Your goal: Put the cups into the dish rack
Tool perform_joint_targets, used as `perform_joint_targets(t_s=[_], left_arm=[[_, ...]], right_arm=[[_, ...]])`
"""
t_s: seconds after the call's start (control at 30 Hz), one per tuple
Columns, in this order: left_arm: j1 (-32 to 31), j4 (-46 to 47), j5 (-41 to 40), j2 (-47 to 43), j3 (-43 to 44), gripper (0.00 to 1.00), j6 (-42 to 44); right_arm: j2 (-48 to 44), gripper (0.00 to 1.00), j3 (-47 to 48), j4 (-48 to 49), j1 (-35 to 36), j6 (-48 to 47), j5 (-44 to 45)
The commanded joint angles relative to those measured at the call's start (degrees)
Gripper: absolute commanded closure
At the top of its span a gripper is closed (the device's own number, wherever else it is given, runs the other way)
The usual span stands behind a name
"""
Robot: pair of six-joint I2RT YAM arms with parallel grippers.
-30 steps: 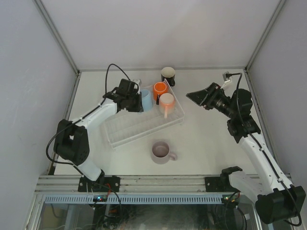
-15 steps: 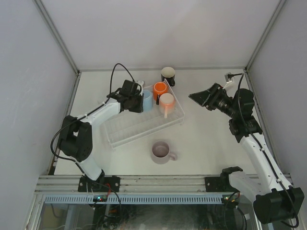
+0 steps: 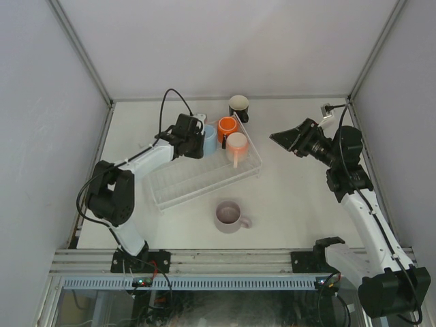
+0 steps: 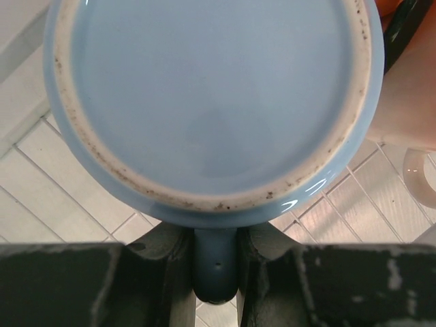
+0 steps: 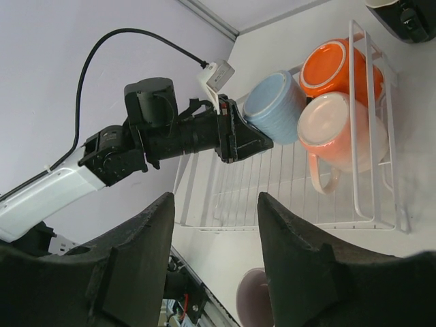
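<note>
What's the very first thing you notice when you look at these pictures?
The left gripper pinching the light blue mug by its handle, at the far end of the dish rack, right beside the orange mug and the peach-pink mug already sitting there. Next you'd spot the lilac mug standing alone on the table in front of the rack, and the black mug just beyond its far corner.
</note>
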Motion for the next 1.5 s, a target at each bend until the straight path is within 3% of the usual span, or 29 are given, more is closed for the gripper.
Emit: perform_joint_targets(t_s=[0.0, 0.37, 0.57, 0.7, 1.47], left_arm=[[0.00, 1.78, -2.06, 0.33, 0.43, 0.84, -0.69], [-0.13, 1.88, -2.28, 1.95, 0.15, 0.75, -0.92], [-0.06, 2.22, -2.40, 2.51, -0.29, 0.59, -0.73], [-0.04, 2.24, -2.95, 2.49, -0.59, 0.54, -0.43], [2.06, -1.76, -4.55, 4.49, 6.04, 0.48, 3.31]], right_arm=[[-0.58, 0.48, 0.02, 1.39, -0.43, -0.95, -0.80], [-0.80, 0.49, -0.05, 0.76, -0.54, -1.02, -0.85], [-1.33, 0.49, 0.01, 0.12, -0.53, -1.23, -0.79], [-1.35, 0.49, -0.02, -0.05, -0.54, -1.21, -0.84], [-1.25, 0.50, 0.02, -0.43, -0.50, -1.38, -1.31]])
